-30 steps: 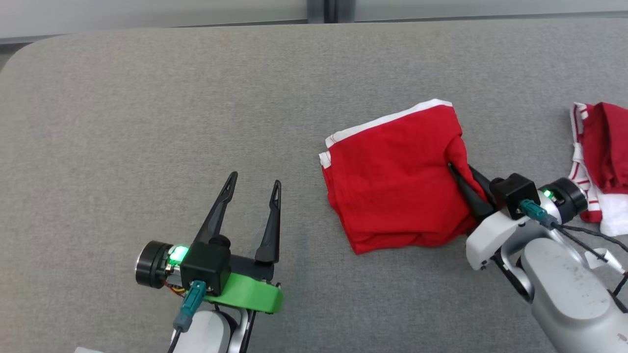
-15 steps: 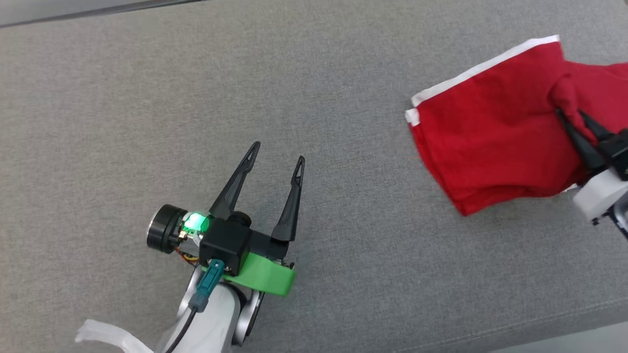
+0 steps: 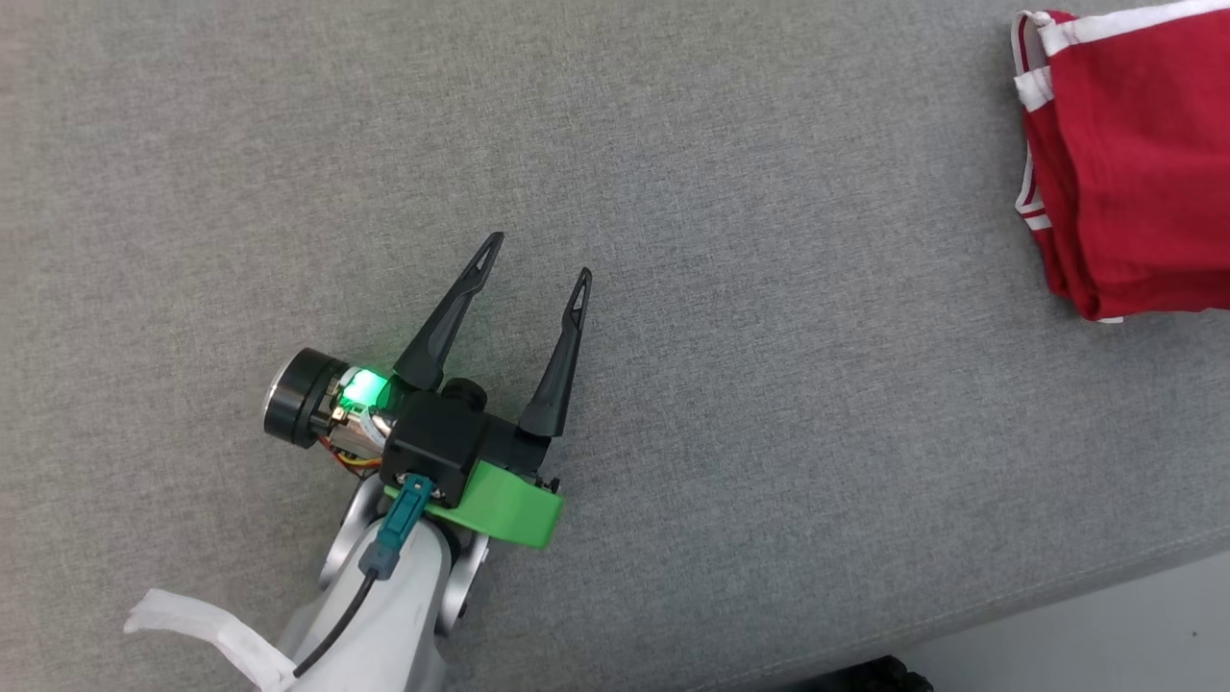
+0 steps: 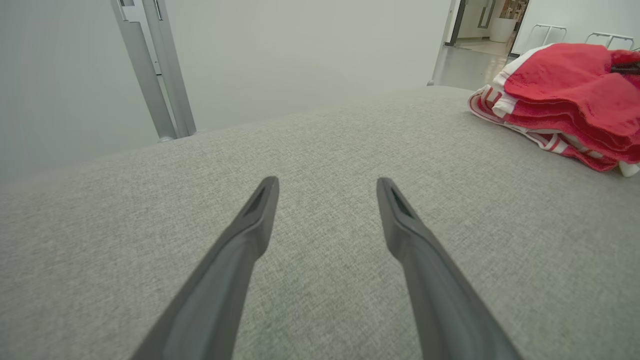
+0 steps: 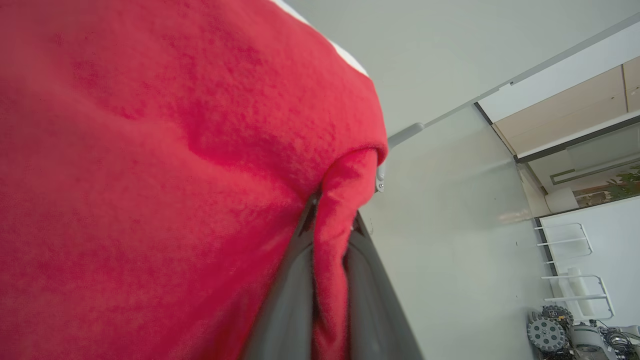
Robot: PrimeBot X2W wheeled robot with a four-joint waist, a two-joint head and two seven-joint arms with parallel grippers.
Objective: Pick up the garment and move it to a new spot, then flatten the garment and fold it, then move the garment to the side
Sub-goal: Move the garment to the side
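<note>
The garment (image 3: 1134, 173) is red with white trim, folded, at the head view's top right edge. In the left wrist view the garment (image 4: 565, 75) lies over a red-and-white striped cloth (image 4: 545, 137) at the far right. My right gripper (image 5: 334, 220) is shut on a pinched fold of the garment (image 5: 150, 175), which covers most of the right wrist view. My left gripper (image 3: 540, 256) stands open over bare grey surface, well to the left of the garment. Between its fingers in the left wrist view, the left gripper (image 4: 327, 185) holds nothing.
The grey fabric-covered table (image 3: 769, 384) runs to a front edge (image 3: 1057, 605) at the lower right, with pale floor beyond. The striped cloth (image 3: 1024, 197) peeks out under the garment's left side. A metal post (image 4: 150, 65) stands past the table's far end.
The camera has swung, shifting the whole picture. My right gripper has carried the garment rightward onto the striped cloth. The left gripper has moved and come lower, still open.
</note>
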